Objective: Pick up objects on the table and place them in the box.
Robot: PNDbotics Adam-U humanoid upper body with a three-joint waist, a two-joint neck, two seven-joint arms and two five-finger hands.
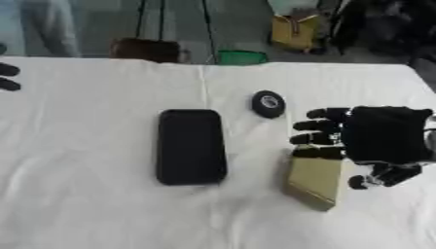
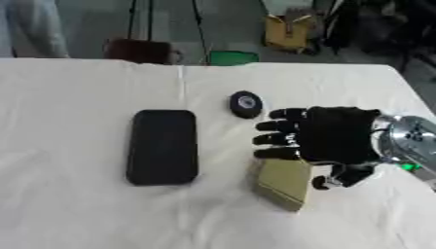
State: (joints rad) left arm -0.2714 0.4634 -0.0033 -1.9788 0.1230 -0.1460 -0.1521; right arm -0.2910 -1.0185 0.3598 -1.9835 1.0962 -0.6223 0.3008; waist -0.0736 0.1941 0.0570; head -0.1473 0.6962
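A flat black rectangular box (image 1: pixel 190 146) with rounded corners lies in the middle of the white table. To its upper right sits a small black round object (image 1: pixel 268 103) with a silvery centre. A tan block (image 1: pixel 313 181) lies to the right of the box. My right hand (image 1: pixel 385 134) hovers over the block's far end, back upward. Its fingers (image 1: pixel 317 139) point left, relaxed and holding nothing, and the thumb (image 1: pixel 374 179) hangs beside the block's right edge. A small dark part of my left hand (image 1: pixel 8 78) shows at the left edge.
The white cloth (image 1: pixel 85 204) covers the whole table, whose far edge runs along the top. Beyond it on the floor stand a brown object (image 1: pixel 145 49), a green item (image 1: pixel 241 57) and a yellow bag (image 1: pixel 296 31).
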